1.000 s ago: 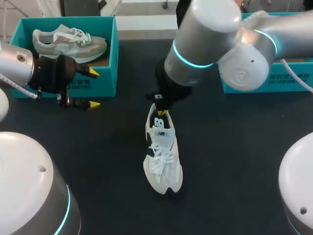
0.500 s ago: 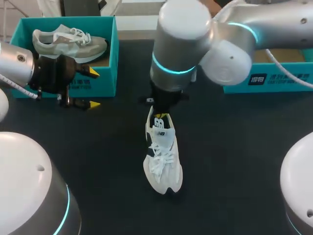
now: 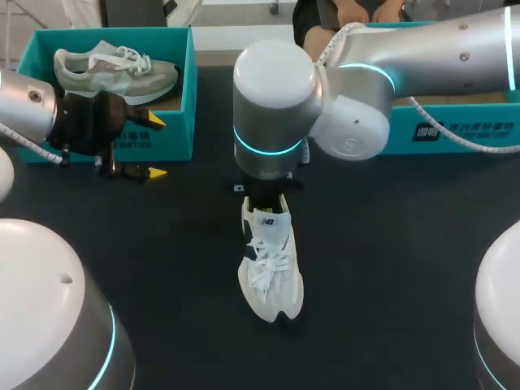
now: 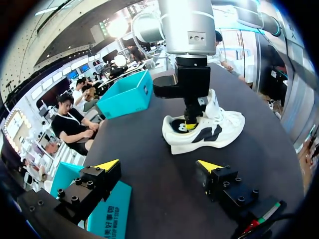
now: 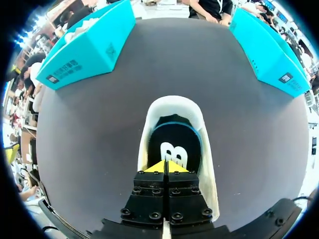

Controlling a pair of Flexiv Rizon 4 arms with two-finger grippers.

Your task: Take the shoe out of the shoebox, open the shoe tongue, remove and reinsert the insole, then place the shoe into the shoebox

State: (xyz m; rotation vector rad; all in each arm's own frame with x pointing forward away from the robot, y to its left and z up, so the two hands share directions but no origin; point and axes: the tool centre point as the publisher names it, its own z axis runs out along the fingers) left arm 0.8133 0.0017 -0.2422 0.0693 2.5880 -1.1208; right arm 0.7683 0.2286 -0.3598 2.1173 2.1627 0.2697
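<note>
Bright, even light falls from above. The dark table (image 3: 162, 244) soaks it up and shows no glare, so shadows on it are faint. The white shoe (image 3: 272, 268) looks bright. The right arm (image 3: 272, 81) has a soft shine on its silver shell and a glowing blue ring.

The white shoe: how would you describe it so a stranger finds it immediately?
Look at the middle of the black table, under the right gripper. The white shoe stands there alone, its black insole showing; the other shoe, grey-green, lies inside the teal shoebox.
</note>
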